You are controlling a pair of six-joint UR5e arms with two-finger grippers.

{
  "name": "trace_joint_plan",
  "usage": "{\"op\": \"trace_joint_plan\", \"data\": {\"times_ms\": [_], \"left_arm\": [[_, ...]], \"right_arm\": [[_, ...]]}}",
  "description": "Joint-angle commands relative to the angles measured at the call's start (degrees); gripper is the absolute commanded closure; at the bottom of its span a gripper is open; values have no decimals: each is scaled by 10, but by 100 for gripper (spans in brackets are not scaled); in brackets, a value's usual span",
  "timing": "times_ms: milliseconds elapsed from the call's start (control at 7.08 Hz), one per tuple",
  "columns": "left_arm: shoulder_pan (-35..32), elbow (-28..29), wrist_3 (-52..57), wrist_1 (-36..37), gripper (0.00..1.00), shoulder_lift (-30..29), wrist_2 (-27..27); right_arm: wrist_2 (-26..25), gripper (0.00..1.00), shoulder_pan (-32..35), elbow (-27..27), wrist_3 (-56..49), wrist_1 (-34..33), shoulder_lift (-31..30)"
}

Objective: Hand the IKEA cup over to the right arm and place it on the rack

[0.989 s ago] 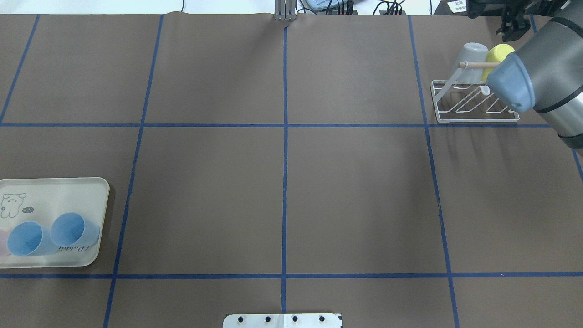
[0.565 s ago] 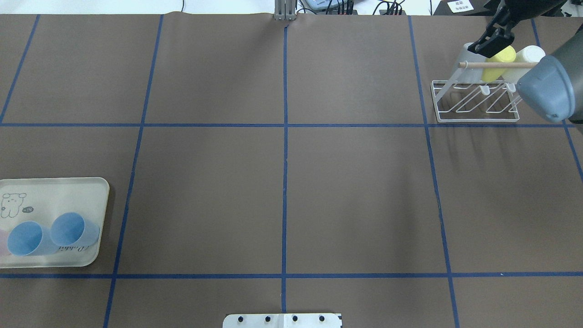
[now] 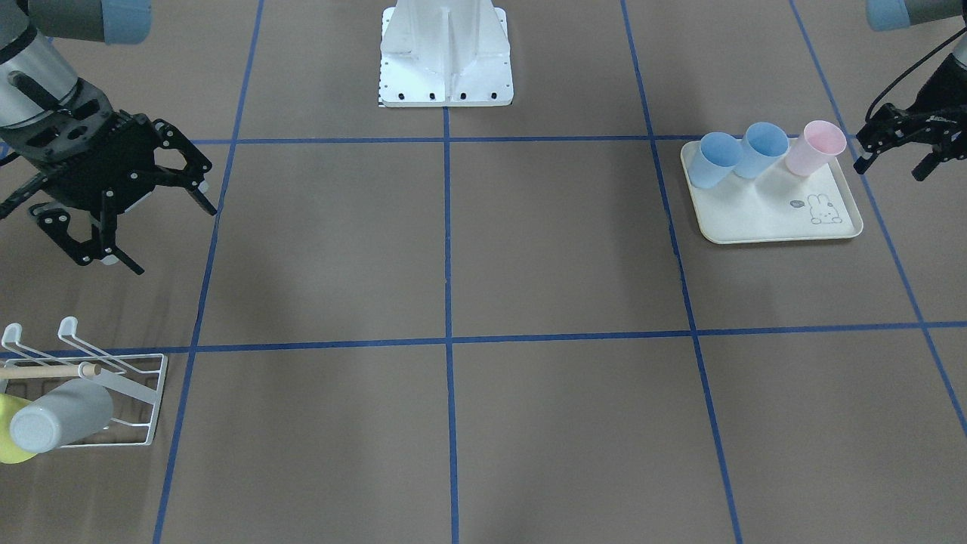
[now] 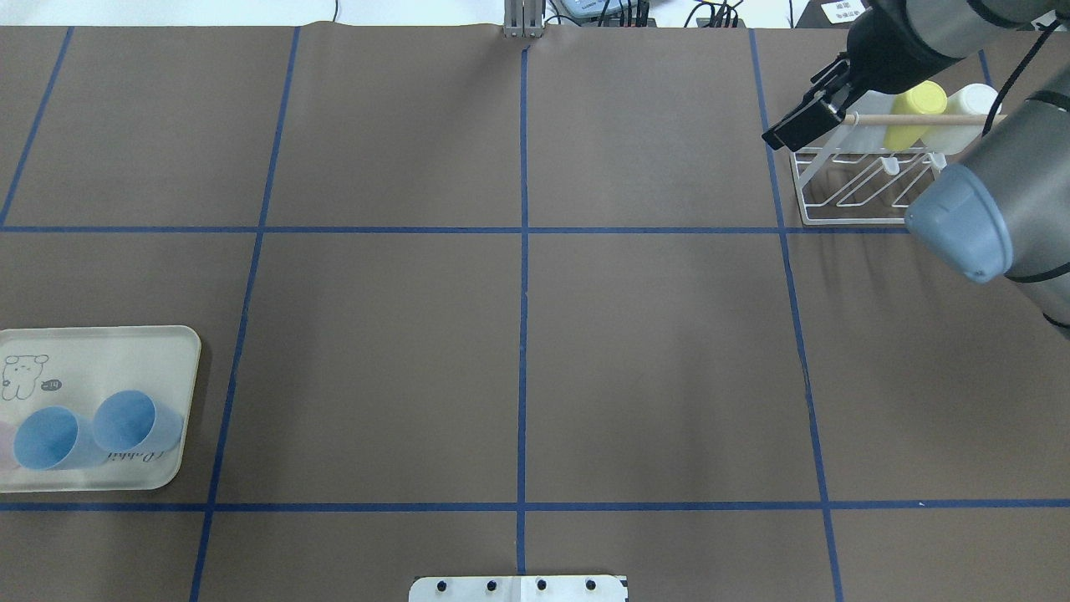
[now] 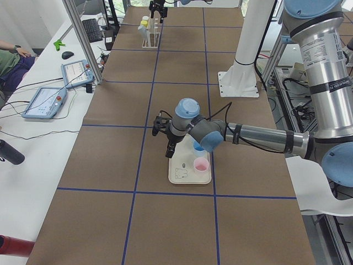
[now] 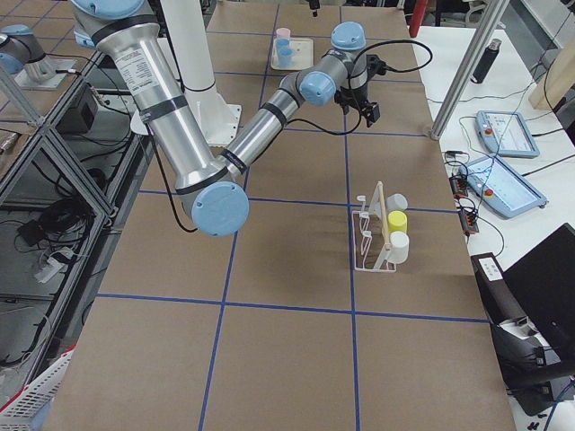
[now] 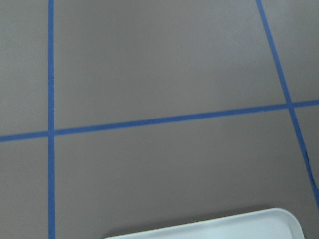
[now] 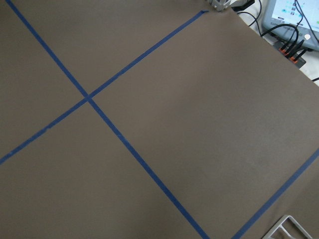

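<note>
Two blue cups (image 3: pixel 714 160) (image 3: pixel 763 140) and a pink cup (image 3: pixel 816 147) lie on the cream rabbit-print tray (image 3: pixel 763 223). My left gripper (image 3: pixel 895 157) hovers open and empty just beside the pink cup, off the tray's edge. The white wire rack (image 4: pixel 865 188) with its wooden dowel holds a grey cup (image 3: pixel 57 425), a yellow cup (image 4: pixel 915 104) and a white cup (image 4: pixel 970 100). Beside the rack's end, above the table, my right gripper (image 3: pixel 170 234) is open and holds nothing. In the overhead view the blue cups (image 4: pixel 46 436) (image 4: pixel 129 422) show on the tray (image 4: pixel 109 351).
The brown table is marked with blue tape lines. The robot's white base (image 3: pixel 446 53) stands at the table's near edge. The right arm's grey elbow (image 4: pixel 961 217) hangs over the rack's near corner. Tablets and cables lie beyond the far edge.
The right arm has swung, and its gripper moved from above the rack to beside the rack's end, toward the table's middle. The white cup on the rack is now uncovered. The tray's cups are unchanged.
</note>
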Motion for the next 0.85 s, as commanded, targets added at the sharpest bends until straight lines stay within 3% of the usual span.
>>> {"op": "trace_joint_plan", "data": {"times_ms": [0,706], "left_arm": [[56,5,-5,-43,0,56,3],[107,46,22,-52,0,80,11]], "right_arm": [[-1,1,-9,1,5,0,-6],[-5,1,-9,1,5,1,-11]]}}
